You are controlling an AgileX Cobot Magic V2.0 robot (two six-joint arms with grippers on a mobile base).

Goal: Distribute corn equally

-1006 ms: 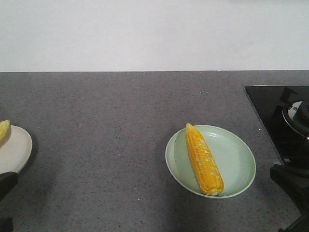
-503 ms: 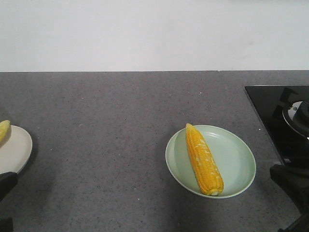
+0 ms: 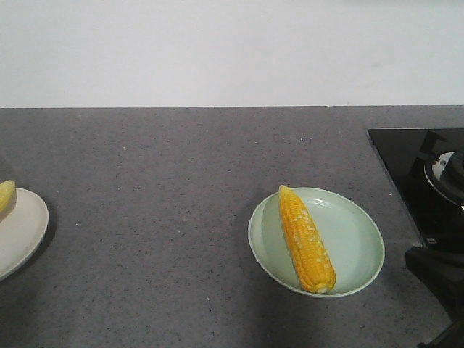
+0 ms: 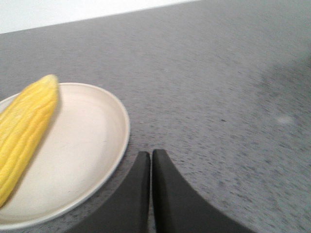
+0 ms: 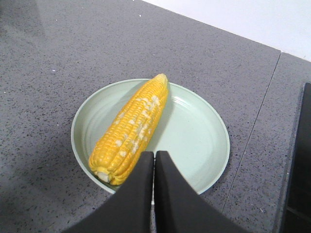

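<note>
Grey speckled stone countertop (image 3: 181,217) runs up to a plain white wall, and your landmark is the pale green round plate (image 3: 355,239) on it. You have one bright yellow corn cob (image 3: 307,239) lying lengthwise along the left part of that plate, narrow tip pointing toward the wall. Well to the left of the green plate sits a cream round plate (image 4: 87,155) with a second yellow cob (image 4: 24,136) lying on it; the front view shows only that cob's tip at the frame edge. To the right of the green plate is a black glass cooktop (image 3: 413,167).

Your right gripper (image 5: 154,160) hangs beside the right rim of the green plate, fingers pressed together and empty. Your left gripper (image 4: 150,160) hangs beside the cream plate, likewise closed on nothing.

As far as you can see, each plate carries one cob, so the split looks even. Whether more cobs wait out of view, you cannot tell.
</note>
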